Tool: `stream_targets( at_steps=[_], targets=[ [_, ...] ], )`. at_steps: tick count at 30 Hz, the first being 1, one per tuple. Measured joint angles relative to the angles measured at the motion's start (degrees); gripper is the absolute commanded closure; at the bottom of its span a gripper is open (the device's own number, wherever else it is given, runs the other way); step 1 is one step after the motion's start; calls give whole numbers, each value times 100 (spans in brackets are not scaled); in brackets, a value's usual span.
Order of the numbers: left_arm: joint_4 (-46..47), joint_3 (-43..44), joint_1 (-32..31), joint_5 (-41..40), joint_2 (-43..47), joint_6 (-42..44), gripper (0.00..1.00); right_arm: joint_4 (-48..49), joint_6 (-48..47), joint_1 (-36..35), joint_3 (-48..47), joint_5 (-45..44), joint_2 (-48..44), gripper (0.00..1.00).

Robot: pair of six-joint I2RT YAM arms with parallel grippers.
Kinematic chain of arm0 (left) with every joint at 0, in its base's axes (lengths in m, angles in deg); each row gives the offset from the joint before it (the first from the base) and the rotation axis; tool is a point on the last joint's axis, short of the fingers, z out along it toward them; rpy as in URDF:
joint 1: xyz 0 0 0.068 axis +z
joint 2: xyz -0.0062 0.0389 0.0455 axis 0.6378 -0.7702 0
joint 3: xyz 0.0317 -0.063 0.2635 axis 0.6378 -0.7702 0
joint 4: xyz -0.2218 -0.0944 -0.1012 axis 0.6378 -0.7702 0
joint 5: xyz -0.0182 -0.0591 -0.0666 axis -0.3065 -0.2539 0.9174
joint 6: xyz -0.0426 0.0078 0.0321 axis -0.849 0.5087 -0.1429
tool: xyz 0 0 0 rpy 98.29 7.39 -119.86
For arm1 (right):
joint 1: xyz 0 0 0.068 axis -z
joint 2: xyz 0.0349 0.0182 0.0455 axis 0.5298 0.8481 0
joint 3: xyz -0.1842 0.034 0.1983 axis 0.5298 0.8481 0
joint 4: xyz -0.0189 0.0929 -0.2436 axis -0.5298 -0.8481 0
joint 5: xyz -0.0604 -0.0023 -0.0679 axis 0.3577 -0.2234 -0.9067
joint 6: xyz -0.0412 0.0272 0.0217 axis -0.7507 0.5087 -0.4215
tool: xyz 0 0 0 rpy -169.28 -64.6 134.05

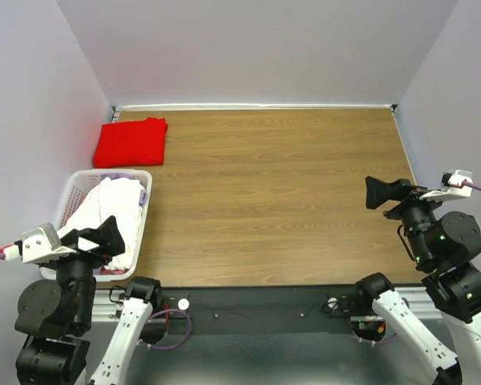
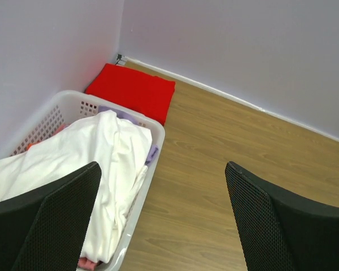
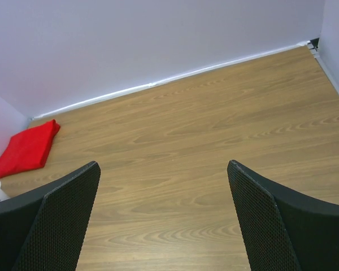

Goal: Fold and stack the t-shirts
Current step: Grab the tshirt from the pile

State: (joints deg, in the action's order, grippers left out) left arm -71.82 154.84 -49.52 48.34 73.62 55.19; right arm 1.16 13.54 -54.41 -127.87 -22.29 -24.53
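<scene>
A folded red t-shirt (image 1: 131, 141) lies flat at the table's far left corner; the left wrist view shows this red t-shirt (image 2: 133, 90) beyond the basket, and the right wrist view has the red t-shirt (image 3: 26, 149) at far left. A crumpled white t-shirt (image 1: 106, 210) fills the white laundry basket (image 1: 143, 210); close up, the white t-shirt (image 2: 96, 164) spills toward the basket rim (image 2: 151, 169). My left gripper (image 1: 104, 237) hangs open above the basket's near end, holding nothing. My right gripper (image 1: 381, 192) is open and empty over the table's right side.
Purple and pink cloth (image 2: 151, 152) peeks from under the white shirt in the basket. Pale walls enclose the wooden table (image 1: 272, 192) on three sides. The near edge carries a black rail (image 1: 264, 301) with both arm bases.
</scene>
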Motion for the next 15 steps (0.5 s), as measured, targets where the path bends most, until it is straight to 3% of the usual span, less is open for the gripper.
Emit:
stream_targets(
  at_steps=[8,15],
  targets=[
    [-151,-350,0,-4,-74,-306,2,-59,13,0,-85,26,28,0],
    [-149,-699,0,-149,-1038,-782,2,-61,192,0,-85,522,529,0]
  ],
)
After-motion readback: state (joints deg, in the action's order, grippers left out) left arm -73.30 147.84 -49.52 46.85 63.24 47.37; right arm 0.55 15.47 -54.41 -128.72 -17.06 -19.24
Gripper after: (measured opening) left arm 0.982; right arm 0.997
